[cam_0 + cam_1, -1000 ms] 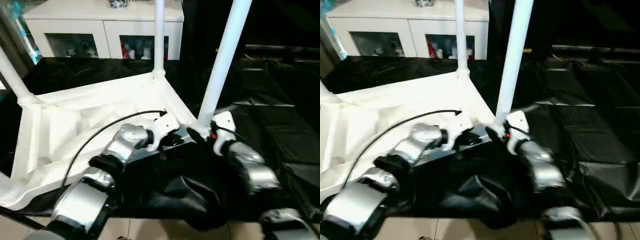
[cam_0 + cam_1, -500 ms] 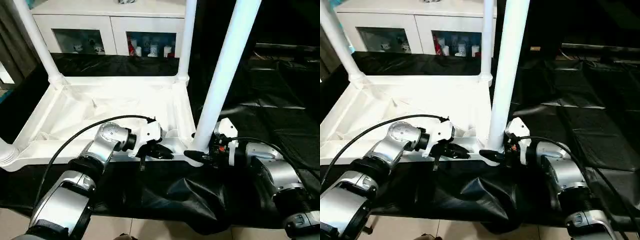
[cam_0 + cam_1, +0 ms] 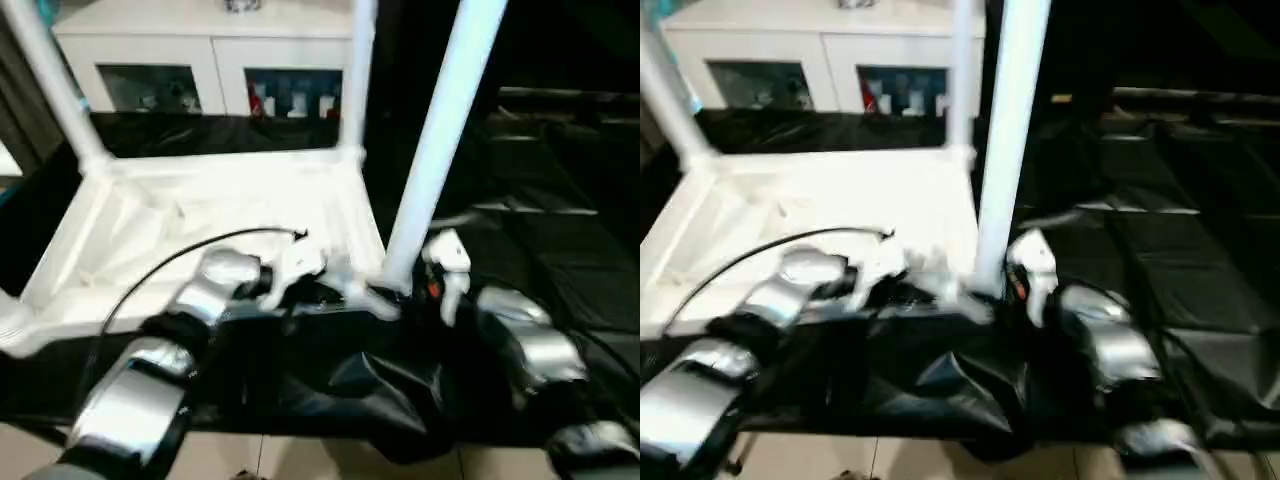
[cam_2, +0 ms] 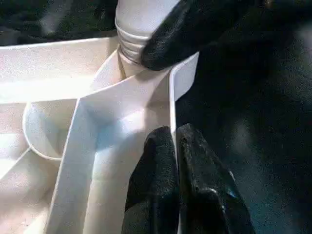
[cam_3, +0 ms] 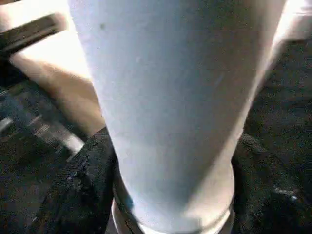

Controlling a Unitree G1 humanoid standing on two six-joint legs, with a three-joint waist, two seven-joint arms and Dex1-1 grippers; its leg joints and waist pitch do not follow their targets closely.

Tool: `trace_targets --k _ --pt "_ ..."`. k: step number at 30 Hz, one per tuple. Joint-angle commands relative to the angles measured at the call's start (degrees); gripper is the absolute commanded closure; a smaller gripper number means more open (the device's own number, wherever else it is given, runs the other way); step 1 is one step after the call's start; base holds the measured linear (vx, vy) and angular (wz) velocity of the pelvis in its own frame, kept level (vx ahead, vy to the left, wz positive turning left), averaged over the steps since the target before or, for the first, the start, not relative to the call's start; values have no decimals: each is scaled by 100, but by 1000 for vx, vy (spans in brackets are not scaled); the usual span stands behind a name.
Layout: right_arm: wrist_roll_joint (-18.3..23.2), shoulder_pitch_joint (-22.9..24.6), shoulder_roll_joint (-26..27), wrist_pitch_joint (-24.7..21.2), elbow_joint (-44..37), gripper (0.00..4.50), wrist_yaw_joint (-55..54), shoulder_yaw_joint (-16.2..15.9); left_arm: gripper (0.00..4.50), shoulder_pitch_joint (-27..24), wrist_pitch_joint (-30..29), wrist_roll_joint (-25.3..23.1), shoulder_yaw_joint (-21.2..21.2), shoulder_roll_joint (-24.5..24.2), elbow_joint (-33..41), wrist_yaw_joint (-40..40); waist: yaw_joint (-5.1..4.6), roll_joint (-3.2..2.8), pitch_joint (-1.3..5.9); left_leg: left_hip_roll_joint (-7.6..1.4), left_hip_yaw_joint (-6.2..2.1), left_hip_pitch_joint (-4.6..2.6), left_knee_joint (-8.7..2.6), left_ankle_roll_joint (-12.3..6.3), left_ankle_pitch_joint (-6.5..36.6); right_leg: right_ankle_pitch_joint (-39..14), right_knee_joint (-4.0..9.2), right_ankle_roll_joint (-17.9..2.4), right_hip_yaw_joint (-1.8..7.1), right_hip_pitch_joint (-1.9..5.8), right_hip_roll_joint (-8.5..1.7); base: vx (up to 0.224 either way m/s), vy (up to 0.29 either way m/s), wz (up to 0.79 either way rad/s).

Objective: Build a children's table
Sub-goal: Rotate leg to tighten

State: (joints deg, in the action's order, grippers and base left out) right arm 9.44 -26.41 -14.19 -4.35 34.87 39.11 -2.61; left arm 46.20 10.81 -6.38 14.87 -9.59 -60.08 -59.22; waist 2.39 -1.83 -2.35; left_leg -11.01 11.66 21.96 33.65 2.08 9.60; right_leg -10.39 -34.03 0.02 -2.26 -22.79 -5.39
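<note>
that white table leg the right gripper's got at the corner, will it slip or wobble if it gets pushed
The leg looks smooth, glossy and tapered, so probably slippery. Tall and thin, with the right gripper low at its base, a push up high would likely wobble it in the corner socket.

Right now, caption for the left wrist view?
Left gripper shut on the upturned tabletop's rim; a right gripper finger against the leg base.

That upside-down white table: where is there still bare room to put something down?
The tabletop's ribbed underside is bare between the far legs and the near rim. The black sheet right of the table is free too. The near right corner is crowded: both tools meet at the leg.
</note>
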Motion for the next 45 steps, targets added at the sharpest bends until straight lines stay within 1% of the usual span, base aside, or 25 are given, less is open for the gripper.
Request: trace_targets --k 1,2,5,7,8,9,10,11,12,13,14,15,16,18,21,23,25,29,31,32,33,35,38,43,45 --pt "-256 -25 97 -287 540 177 -1156 250 450 126 -156 -88 40 254 -152 398 -36 46 287 -200 -152 -167 -475 146 2227 -2243 508 -1103 145 128 -283 0 0 0" --pt "-253 -58 201 -347 605 177 -1423 304 450 173 -224 -109 35 346 -204 585 -68 42 298 -189 -148 -160 -478 177 2207 -2170 510 -1082 148 129 -274 0 0 0" --pt "-267 -146 438 -469 717 178 -1902 362 450 290 -356 -152 24 544 -332 1005 -84 38 306 -180 -140 -151 -469 86 2155 -1948 517 -1090 153 133 -261 0 0 0" --pt "-376 -275 750 -411 820 178 -2089 208 450 435 -411 -204 35 812 -485 1398 -79 -2 313 -171 -134 -153 -462 64 2128 -1863 518 -1101 154 127 -265 0 0 0" --pt "-398 -296 796 -384 831 143 -2088 170 450 456 -405 -209 35 849 -506 1435 -80 22 315 -177 -140 -153 -466 64 2122 -1779 513 -1114 147 139 -258 0 0 0" --pt "-465 -337 927 -260 809 122 -1976 24 450 502 -338 -256 68 945 -552 1450 -74 -21 316 -172 -140 -139 -468 52 2111 -1703 515 -1112 146 148 -261 0 0 0" --pt "-465 -337 927 -260 809 108 -1976 24 450 502 -338 -256 68 945 -552 1450 -76 -8 317 -174 -140 -137 -468 50 2103 -1658 515 -1107 144 156 -259 0 0 0" --pt "-469 -332 964 -123 701 106 -1755 -79 450 516 -224 -311 117 954 -570 1332 -71 -35 324 -173 -146 -131 -470 35 2076 -1571 497 -1124 141 168 -259 0 0 0" --pt "-516 -325 912 -14 647 98 -1678 -141 450 511 -188 -311 126 938 -569 1246 -70 -28 329 -175 -143 -130 -467 9 2078 -1493 501 -1136 140 169 -263 0 0 0" --pt "-509 -316 856 67 591 87 -1585 -167 450 500 -159 -302 128 906 -558 1149 -65 -72 334 -174 -148 -128 -469 13 2068 -1423 489 -1154 138 176 -260 0 0 0" --pt "-431 -291 784 132 506 87 -1369 -163 450 480 -119 -288 132 854 -535 1016 -77 -37 335 -174 -139 -124 -463 -10 2055 -1316 484 -1183 135 185 -252 0 0 0" --pt "-374 -237 654 199 371 87 -1054 -189 450 448 -55 -245 137 776 -505 768 -54 -63 337 -171 -139 -128 -460 -73 2052 -1279 489 -1204 131 202 -264 0 0 0" --pt "-321 -181 527 237 241 87 -734 -217 450 421 4 -204 137 704 -485 538 -53 -48 341 -174 -136 -119 -455 -108 2017 -1216 489 -1212 130 213 -262 0 0 0" --pt "-258 -67 297 247 25 87 -211 -295 450 372 98 -144 124 587 -438 201 -28 -53 361 -184 -124 -98 -432 -259 1720 -700 438 -1356 119 254 -255 0 0 0" --pt "-143 134 -112 159 -319 87 663 -428 450 285 343 -123 172 343 -345 -390 13 -52 366 -195 -96 -71 -397 -473 1409 -261 381 -1546 96 285 -254 0 0 0" --pt "-99 256 -395 146 -502 87 1140 -492 450 215 491 -64 188 157 -261 -858 47 -42 366 -209 -90 -79 -384 -543 1344 -268 373 -1586 97 282 -268 0 0 0" --pt "86 341 -694 41 -699 87 1643 -412 450 165 471 179 42 -27 -147 -1390 87 -30 349 -224 -87 -88 -396 -564 1388 -447 389 -1617 100 288 -283 0 0 0" --pt "201 395 -982 -40 -841 87 2127 -411 450 148 453 313 -43 -244 -96 -1806 123 -44 337 -252 -90 -115 -427 -424 1553 -776 391 -1627 108 240 -274 0 0 0" --pt "175 395 -1041 -57 -843 87 2208 -430 450 152 452 319 -60 -301 -109 -1867 129 -43 339 -250 -92 -119 -424 -390 1553 -736 376 -1638 114 244 -272 0 0 0" --pt "178 393 -1045 -69 -837 102 2228 -429 450 154 456 312 -61 -317 -117 -1872 129 -54 342 -248 -91 -113 -422 -388 1512 -654 369 -1655 118 243 -278 0 0 0" --pt "193 395 -1051 -92 -844 121 2263 -430 450 155 484 307 -71 -343 -134 -1894 125 -37 341 -240 -87 -107 -414 -397 1493 -612 369 -1663 115 246 -281 0 0 0" --pt "244 406 -1042 -143 -871 126 2305 -425 450 149 477 325 -89 -356 -125 -1927 129 -28 345 -232 -85 -96 -403 -432 1418 -582 363 -1654 115 256 -289 0 0 0" --pt "297 423 -1026 -208 -916 161 2373 -426 450 133 460 354 -108 -367 -81 -1970 136 -23 348 -229 -83 -90 -389 -477 1285 -553 357 -1642 113 254 -291 0 0 0" --pt "374 466 -894 -273 -944 175 2303 -420 450 131 409 387 -150 -321 -64 -1915 138 -30 349 -232 -83 -96 -388 -471 1280 -584 357 -1646 111 245 -282 0 0 0" --pt "252 464 -737 -270 -818 176 1849 -339 450 146 384 304 -155 -262 -121 -1584 135 -24 340 -228 -83 -92 -391 -446 1319 -661 360 -1633 111 241 -282 0 0 0"
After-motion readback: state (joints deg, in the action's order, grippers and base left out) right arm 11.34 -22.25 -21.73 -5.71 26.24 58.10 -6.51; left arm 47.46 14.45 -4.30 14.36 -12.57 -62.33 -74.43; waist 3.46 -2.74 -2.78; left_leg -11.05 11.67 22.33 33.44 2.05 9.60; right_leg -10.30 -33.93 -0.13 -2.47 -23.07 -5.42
